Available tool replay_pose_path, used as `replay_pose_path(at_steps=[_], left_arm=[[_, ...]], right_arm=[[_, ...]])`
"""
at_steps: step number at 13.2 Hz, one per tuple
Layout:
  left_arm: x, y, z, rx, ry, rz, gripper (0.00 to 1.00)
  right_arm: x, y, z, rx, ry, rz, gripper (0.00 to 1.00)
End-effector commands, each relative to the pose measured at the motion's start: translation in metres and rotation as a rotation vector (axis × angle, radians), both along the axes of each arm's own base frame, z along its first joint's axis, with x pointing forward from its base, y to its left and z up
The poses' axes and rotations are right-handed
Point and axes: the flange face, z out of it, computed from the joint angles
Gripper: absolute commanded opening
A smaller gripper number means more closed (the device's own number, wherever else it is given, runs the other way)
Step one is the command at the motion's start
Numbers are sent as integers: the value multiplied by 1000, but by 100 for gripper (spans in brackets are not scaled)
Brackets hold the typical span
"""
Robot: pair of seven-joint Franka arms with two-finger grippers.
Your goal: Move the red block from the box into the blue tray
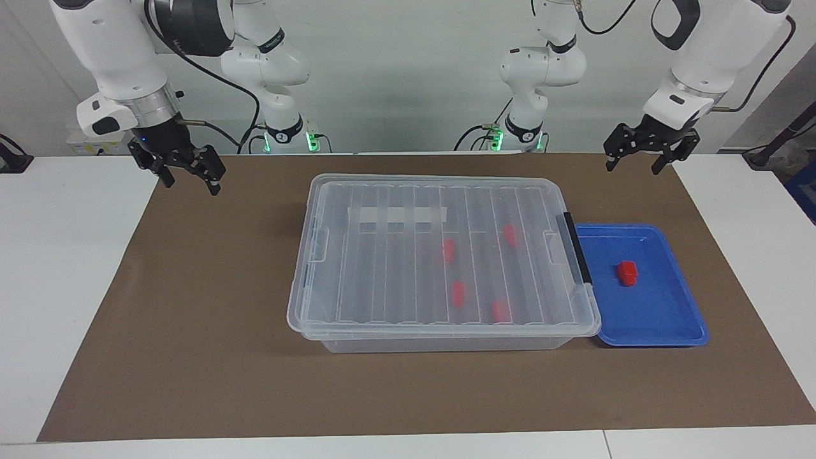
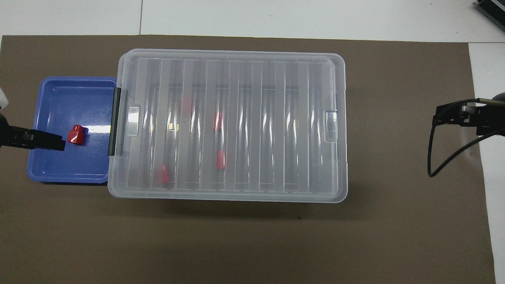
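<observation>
Both grippers up, holding nothing: left gripper [image 1: 642,159] w/ fingers spread wide, over the tray; right gripper [image 1: 191,175] also wide open, over mat at its own end. Red block [image 1: 626,273] sits in tray [image 1: 669,319], beside lidded box [image 1: 440,261] w/ four more inside.
</observation>
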Motion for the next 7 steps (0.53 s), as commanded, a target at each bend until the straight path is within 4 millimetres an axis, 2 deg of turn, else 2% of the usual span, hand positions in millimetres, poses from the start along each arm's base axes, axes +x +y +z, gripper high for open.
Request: replay_pose_path(at_steps=[1,5,7], left_arm=[[-3,0,-11,-2,-2,12,100],[-5,6,-15,-5,-11,24,100],[-6,20,-16,-4,2,48,100]], right_arm=[[12,3,10,-15,39,-16,100],[3,12,-1,-10,72,-30,100],[-5,18,-5,-12,85,-25,100]])
